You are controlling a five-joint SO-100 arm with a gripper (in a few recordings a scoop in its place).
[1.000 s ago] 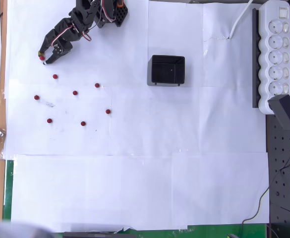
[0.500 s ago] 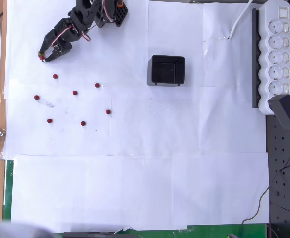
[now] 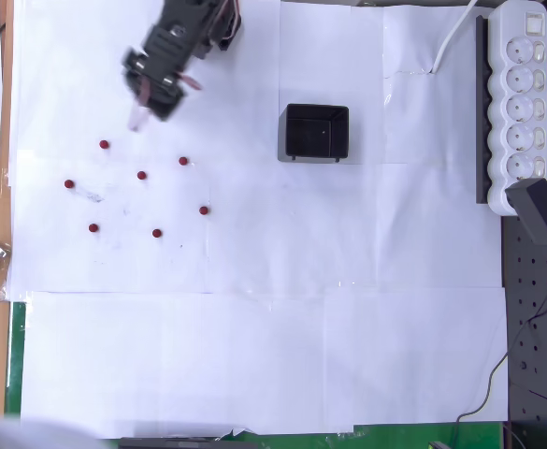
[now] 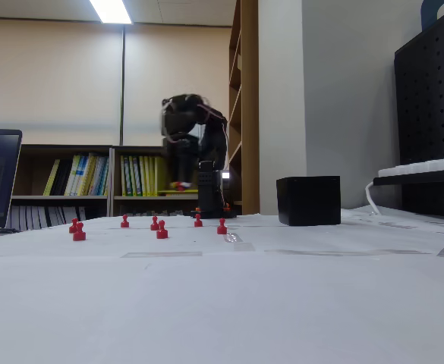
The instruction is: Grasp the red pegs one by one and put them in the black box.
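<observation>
The white paper-covered table [image 3: 348, 309] is seen from overhead, with a white power strip [image 3: 525, 103] along its right edge. The black arm [image 3: 175, 47] is blurred at the top edge, left of centre, raised off the table in the fixed view [image 4: 191, 144]. The gripper [image 3: 138, 117] is pointed down-left in the overhead view; a red peg [image 4: 181, 185] is seen clamped at its tip in the fixed view. The black box [image 3: 315, 132] is set right of the arm, well apart from the pegs, nothing red seen inside. Seven red pegs [image 3: 141, 175] are scattered on the paper at left, nearer than the gripper, each standing apart from the others.
</observation>
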